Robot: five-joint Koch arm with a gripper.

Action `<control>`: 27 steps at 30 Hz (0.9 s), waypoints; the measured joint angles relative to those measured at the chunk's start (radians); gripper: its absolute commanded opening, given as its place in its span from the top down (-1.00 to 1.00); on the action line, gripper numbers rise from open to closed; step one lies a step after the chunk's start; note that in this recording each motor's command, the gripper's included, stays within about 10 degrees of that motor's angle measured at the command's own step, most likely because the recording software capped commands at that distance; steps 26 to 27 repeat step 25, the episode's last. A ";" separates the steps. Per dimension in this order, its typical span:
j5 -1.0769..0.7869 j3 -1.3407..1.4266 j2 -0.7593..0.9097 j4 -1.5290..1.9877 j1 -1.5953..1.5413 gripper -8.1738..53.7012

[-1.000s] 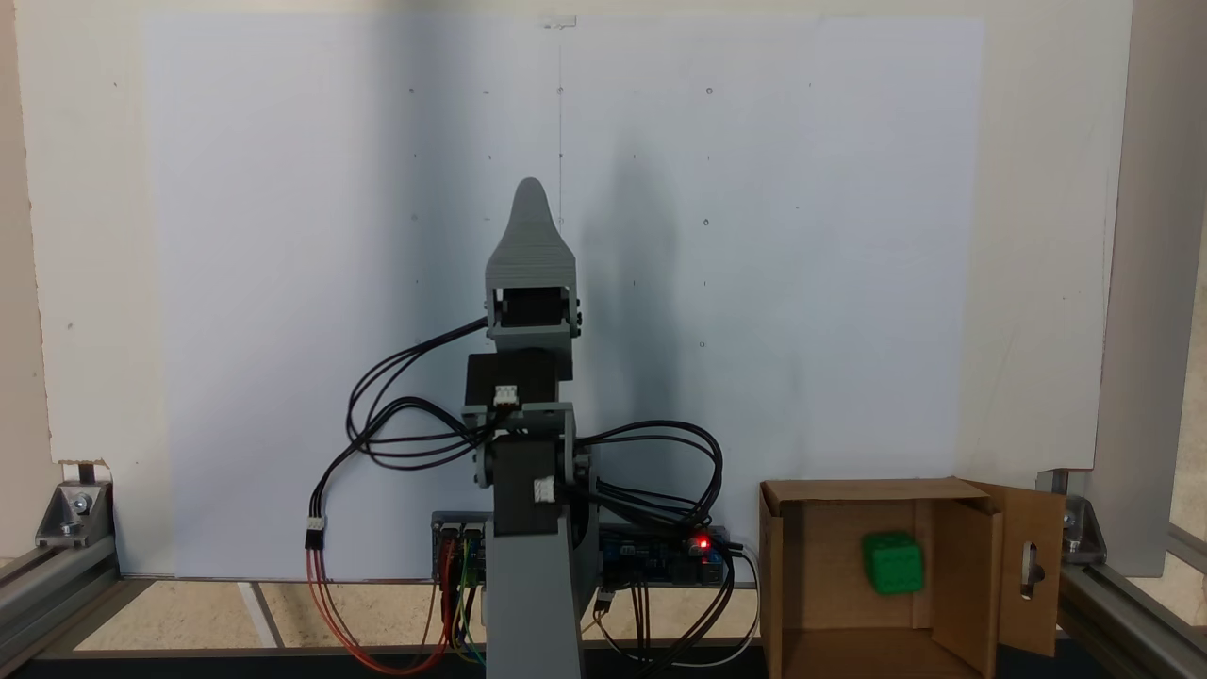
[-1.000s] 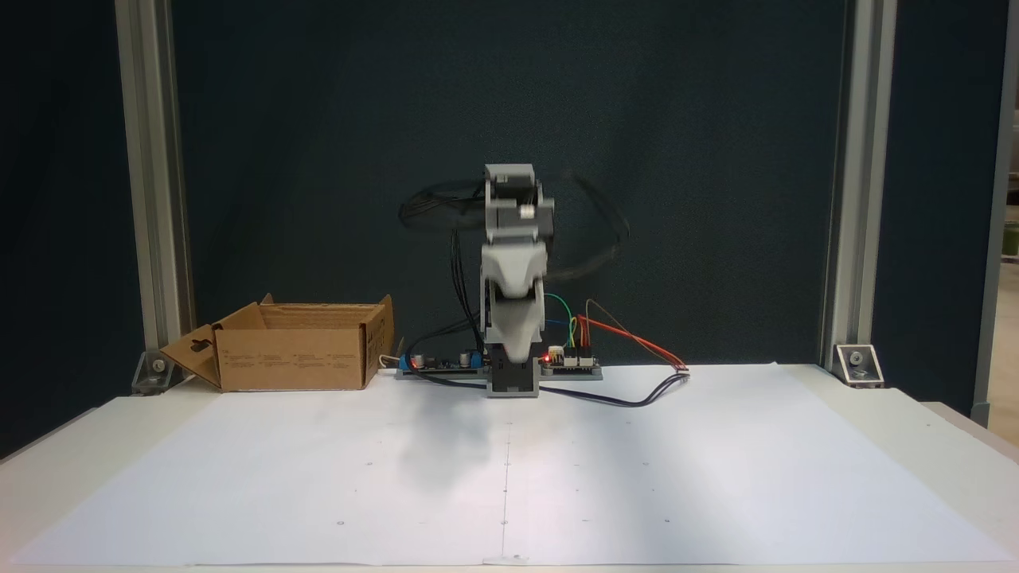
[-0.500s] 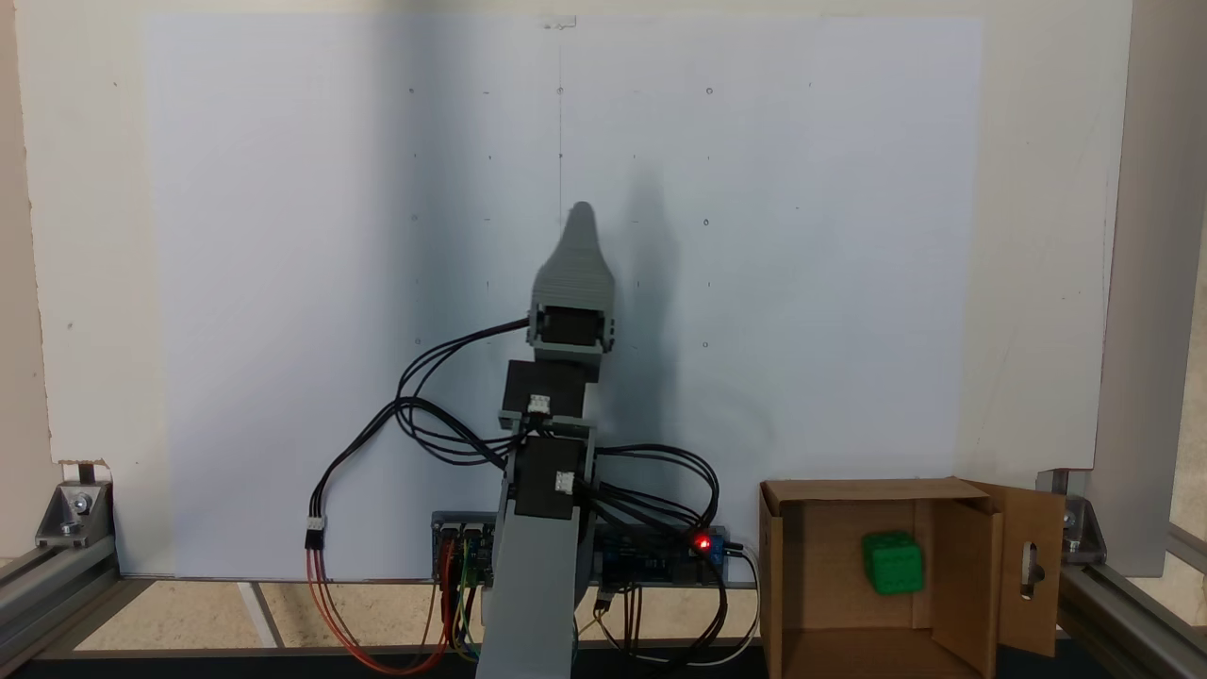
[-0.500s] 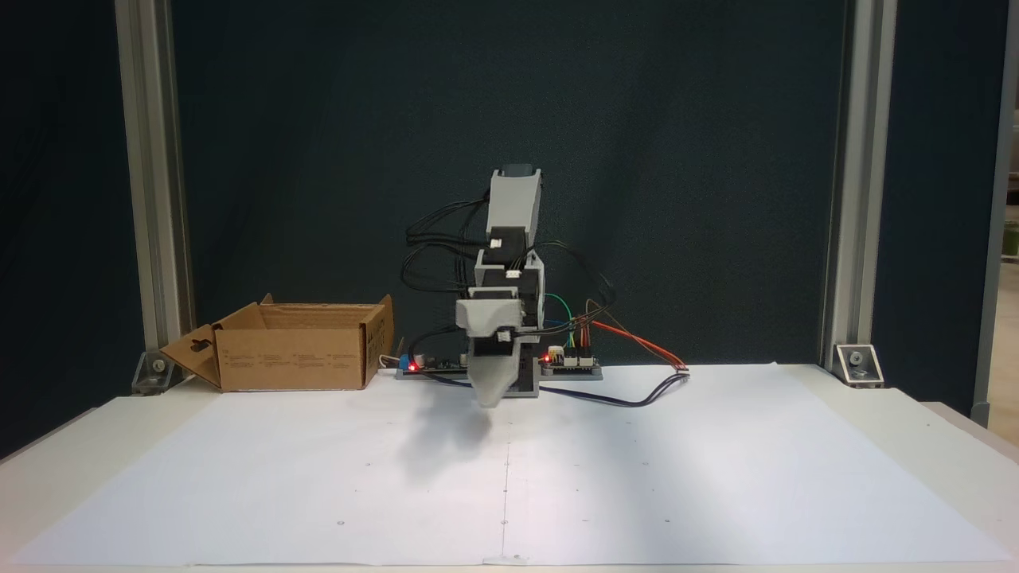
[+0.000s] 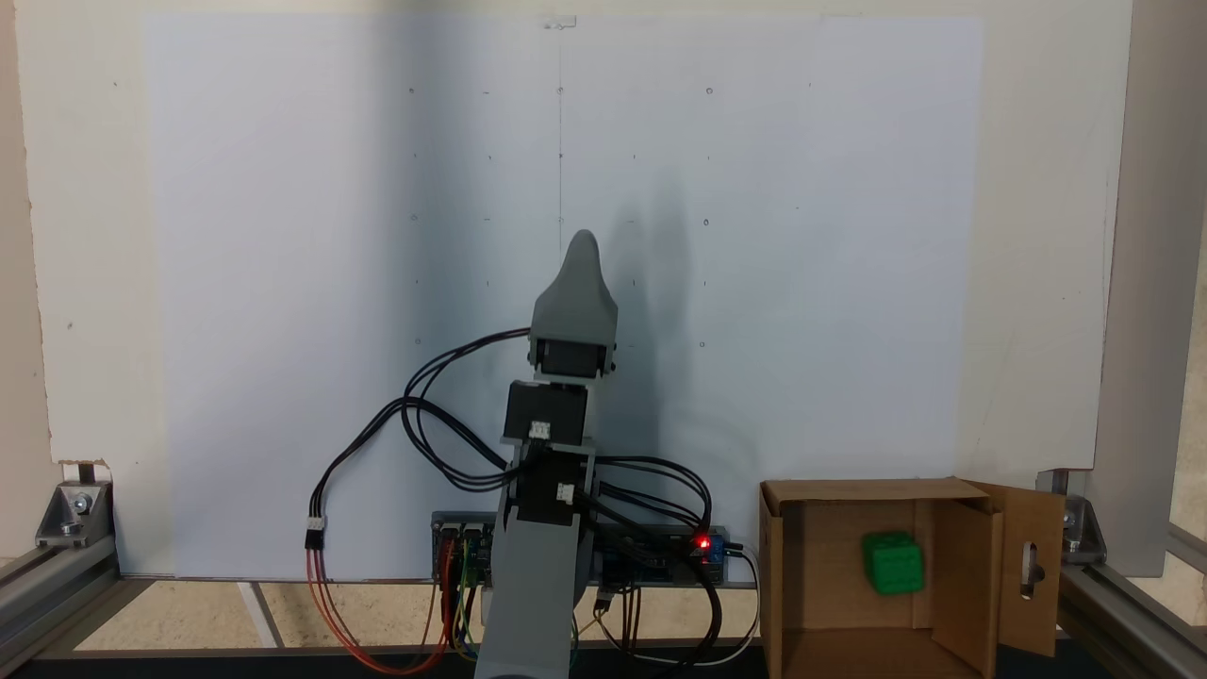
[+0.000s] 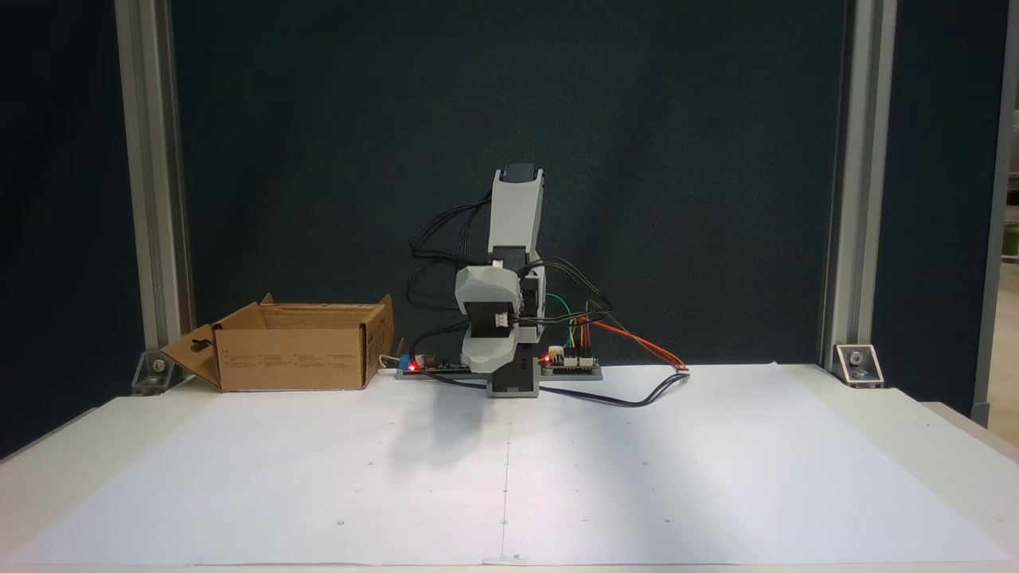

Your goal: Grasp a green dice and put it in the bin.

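So the dice is sitting inside the bin, resting on the cardboard floor toward the side with the slotted flap, nowhere near me. Judging by that, the drop looks done and I'm on the tail end of the job, basically the parking step. My arm is folded up over its base at the back of the counter, with the pincer pointing out over the white paper in a fixed view from above, and tucked low in front of the base in a fixed view from the front. It's well apart from the bin, which sits off in the back corner of the counter. Honestly the pincer looks open: from above I get one grey tip, the two halves stacked one behind the other, but from the front the two grey jaws show apart, one above the other. Nothing green on it though. Next move, I'd guess, is just settling into rest without snagging the black cables looped around my joints. If another round is wanted, somebody needs to set the dice out on the paper.
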 measured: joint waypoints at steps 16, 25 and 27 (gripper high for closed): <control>0.000 0.046 0.000 -0.396 -0.002 -0.70; 0.000 0.046 0.000 -0.396 0.000 -0.70; 0.000 0.046 0.000 -0.396 0.000 -0.70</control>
